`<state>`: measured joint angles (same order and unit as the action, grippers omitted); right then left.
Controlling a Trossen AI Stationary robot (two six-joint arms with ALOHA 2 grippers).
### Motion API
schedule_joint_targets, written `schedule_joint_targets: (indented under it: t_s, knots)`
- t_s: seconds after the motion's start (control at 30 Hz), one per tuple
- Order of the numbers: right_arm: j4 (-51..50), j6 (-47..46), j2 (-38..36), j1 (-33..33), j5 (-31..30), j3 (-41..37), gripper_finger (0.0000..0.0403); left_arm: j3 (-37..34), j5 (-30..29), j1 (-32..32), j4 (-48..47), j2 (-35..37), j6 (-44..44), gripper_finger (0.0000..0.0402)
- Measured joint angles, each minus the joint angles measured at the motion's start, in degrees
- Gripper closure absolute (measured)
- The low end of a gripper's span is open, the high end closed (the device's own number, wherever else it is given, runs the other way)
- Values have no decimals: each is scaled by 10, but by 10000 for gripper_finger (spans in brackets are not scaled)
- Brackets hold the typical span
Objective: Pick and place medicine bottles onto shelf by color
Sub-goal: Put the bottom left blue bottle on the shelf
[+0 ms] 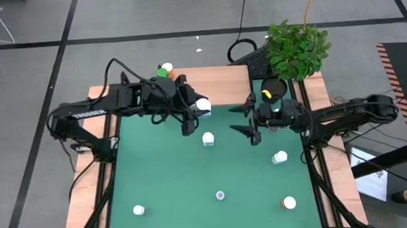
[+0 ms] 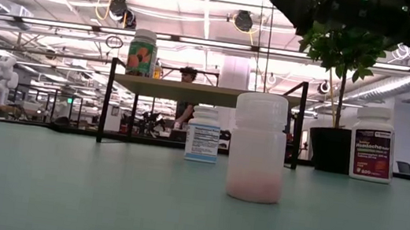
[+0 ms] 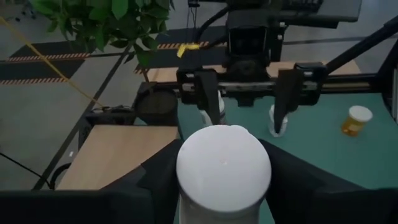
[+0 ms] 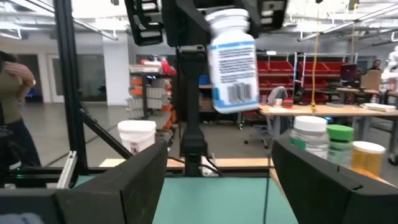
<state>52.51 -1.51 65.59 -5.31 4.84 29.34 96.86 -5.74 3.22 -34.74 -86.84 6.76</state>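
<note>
While the left gripper [image 1: 201,107] hangs above the far part of the green mat [image 1: 165,181], it is clamped on a white bottle with a blue label [image 4: 233,59], held up in the air close to the near edge of the shelf [image 1: 219,77]. From the left wrist view I see only the white cap of this bottle [image 3: 224,167] between the dark fingers. Facing it from the other side, the right gripper [image 1: 251,123] has its fingers spread wide and holds nothing.

On the shelf, at its left end, a white-capped bottle [image 1: 167,67], a green-capped bottle [image 1: 162,73] and an orange one [image 4: 367,157] stand close together. On the mat, one white bottle [image 1: 208,138] stands just under and between the two grippers, another white bottle [image 1: 280,156] is near the right arm, and three more stand near the front: a white one at the left [image 1: 138,210], a small one in the middle [image 1: 220,195] and a bottle with orange body at the right [image 1: 289,203].

Beside the right end of the shelf stands a black pot [image 1: 273,87] with a leafy plant [image 1: 296,48]. Behind the table, in the room, a person [image 2: 185,100] is visible.
</note>
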Motion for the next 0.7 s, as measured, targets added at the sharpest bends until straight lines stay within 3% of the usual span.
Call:
schedule_joint_targets:
  t_s: [0.13,0.4,0.7]
  knots:
    - [28,0,30,12,0,9,122,-8,0,0,27,-12,2,198]
    - [25,6,76,17,-1,34,121,-82,1,0,89,-13,0,227]
    - [26,5,82,6,-2,34,121,-155,2,0,161,-12,-7,199]
